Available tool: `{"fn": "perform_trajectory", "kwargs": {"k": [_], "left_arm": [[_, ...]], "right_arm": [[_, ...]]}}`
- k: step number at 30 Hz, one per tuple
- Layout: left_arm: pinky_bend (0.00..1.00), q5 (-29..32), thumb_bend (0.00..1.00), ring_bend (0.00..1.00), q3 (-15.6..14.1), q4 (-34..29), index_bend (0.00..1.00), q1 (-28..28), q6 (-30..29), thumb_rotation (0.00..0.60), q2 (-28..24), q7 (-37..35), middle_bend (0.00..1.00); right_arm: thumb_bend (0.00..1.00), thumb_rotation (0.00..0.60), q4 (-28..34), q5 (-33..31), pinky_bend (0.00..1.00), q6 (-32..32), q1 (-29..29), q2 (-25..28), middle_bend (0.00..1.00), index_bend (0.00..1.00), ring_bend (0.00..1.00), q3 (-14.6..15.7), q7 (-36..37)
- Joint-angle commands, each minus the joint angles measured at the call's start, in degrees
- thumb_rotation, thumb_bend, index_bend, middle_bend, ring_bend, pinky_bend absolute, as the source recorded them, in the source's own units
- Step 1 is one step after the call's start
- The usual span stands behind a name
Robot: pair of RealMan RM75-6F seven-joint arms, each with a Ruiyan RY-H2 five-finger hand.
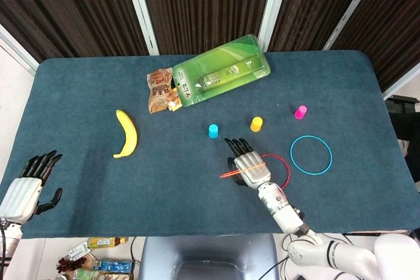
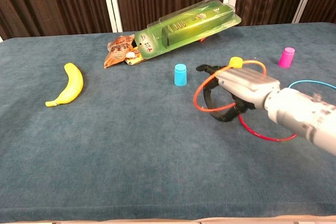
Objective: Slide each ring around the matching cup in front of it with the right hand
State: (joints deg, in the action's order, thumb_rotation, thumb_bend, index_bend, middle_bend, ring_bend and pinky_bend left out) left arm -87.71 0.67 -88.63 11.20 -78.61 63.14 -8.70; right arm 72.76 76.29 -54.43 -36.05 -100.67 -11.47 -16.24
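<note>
My right hand [image 1: 247, 162] [image 2: 239, 85] hovers just in front of the yellow cup [image 1: 256, 123] [image 2: 235, 62] and carries the orange ring [image 1: 231, 174] [image 2: 198, 95]. The ring is off the cloth, tilted, and looped over the back of the hand. The red ring [image 1: 283, 170] [image 2: 262, 136] lies flat under and to the right of the wrist. Further right lies the blue ring [image 1: 311, 155] [image 2: 315, 83]. The blue cup [image 1: 213, 130] [image 2: 180, 74] stands left of the hand and the pink cup [image 1: 300, 111] [image 2: 286, 56] at the far right. My left hand [image 1: 26, 185] hovers at the table's near left corner with nothing in it.
A banana [image 1: 126, 134] [image 2: 68, 84] lies at the left. A green blister package [image 1: 220, 70] [image 2: 184, 24] and a snack bag [image 1: 161, 90] [image 2: 121, 50] lie at the back, behind the cups. The blue cloth table [image 1: 79, 83] ends just behind them.
</note>
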Motion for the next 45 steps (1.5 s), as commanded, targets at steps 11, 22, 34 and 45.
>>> {"fn": "perform_trajectory", "kwargs": {"k": [11,22,34,45], "left_arm": [[0.02,1.77,0.45,0.0,0.53,0.13,0.0,0.73,1.97,0.6,-0.12,-0.02,0.0],[0.02,2.99,0.45,0.0,0.65,-0.14,0.0,0.78,2.92,0.6,-0.5,0.08,0.0],[0.03,3.11,0.45,0.0,0.56,-0.69,0.0,0.85,3.32,0.6,-0.64,0.65,0.0],[0.03,2.23,0.45,0.0,0.42,-0.96,0.0,0.48,2.23,0.6,-0.85,0.27,0.0]], "right_arm": [[0.48,0.6,-10.95,-13.11,0.0,11.17,-11.65,-4.51,0.04,0.8,0.0,-8.36,-4.54],[0.48,0.6,-15.0,-16.45,0.0,12.34,-15.65,-6.79,0.04,0.51,0.0,-8.22,-5.92],[0.48,0.6,-13.79,-19.8,0.0,10.39,-17.12,-5.9,0.0,0.2,0.0,-8.23,-7.99],[0.48,0.6,4.64,-11.84,0.0,-2.77,-8.0,4.96,0.0,0.13,0.0,-3.62,-3.3]]}}
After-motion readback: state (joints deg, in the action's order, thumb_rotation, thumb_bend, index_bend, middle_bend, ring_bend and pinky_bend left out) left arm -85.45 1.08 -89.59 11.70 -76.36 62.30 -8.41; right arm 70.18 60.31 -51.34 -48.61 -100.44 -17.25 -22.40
